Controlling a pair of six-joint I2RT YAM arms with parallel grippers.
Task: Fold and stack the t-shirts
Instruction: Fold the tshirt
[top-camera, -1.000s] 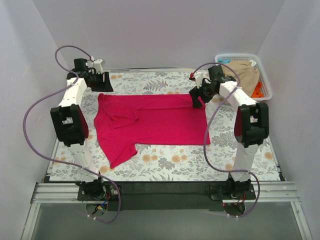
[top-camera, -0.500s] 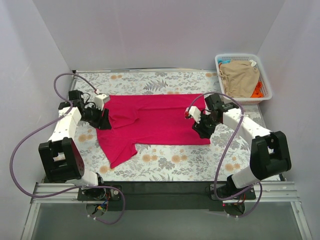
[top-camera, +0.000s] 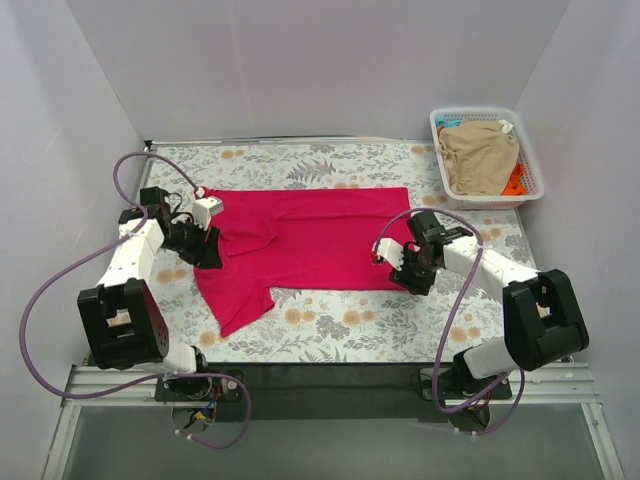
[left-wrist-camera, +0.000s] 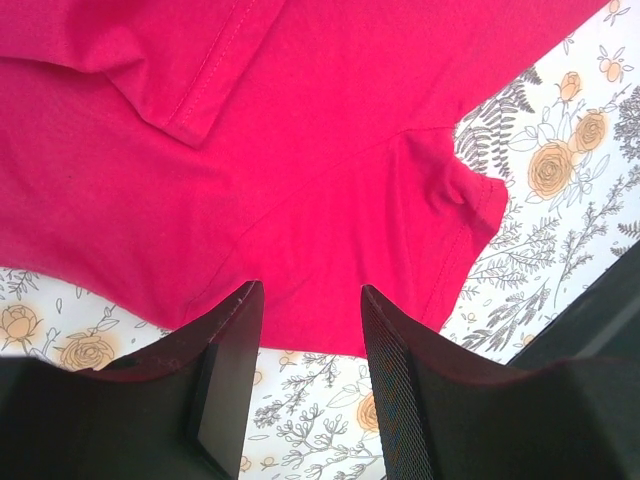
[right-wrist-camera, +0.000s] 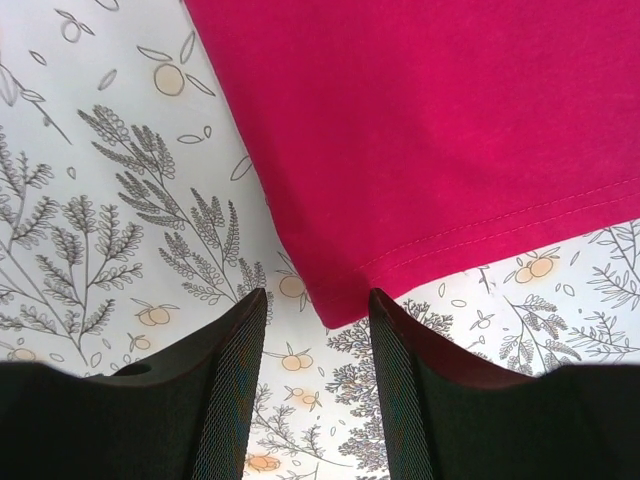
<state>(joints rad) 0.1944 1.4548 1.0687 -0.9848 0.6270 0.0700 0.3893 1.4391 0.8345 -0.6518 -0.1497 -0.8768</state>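
Note:
A crimson-pink t-shirt lies spread flat on the floral table, one sleeve pointing toward the near left. My left gripper hovers at the shirt's left edge. In the left wrist view it is open, and the shirt's edge runs across the gap between the fingertips. My right gripper is at the shirt's near right corner. Seen from the right wrist it is open too, with the shirt's stitched corner lying between the tips. A tan-beige t-shirt fills the basket, and orange cloth shows beside it.
The white lattice basket stands at the far right corner of the table. White walls close in the left, back and right sides. Purple cables loop out from both arms.
Both arms have swung from the shirt's far edge toward me. The left now sits at the left edge and the right at the near right corner. The shirt has not moved.

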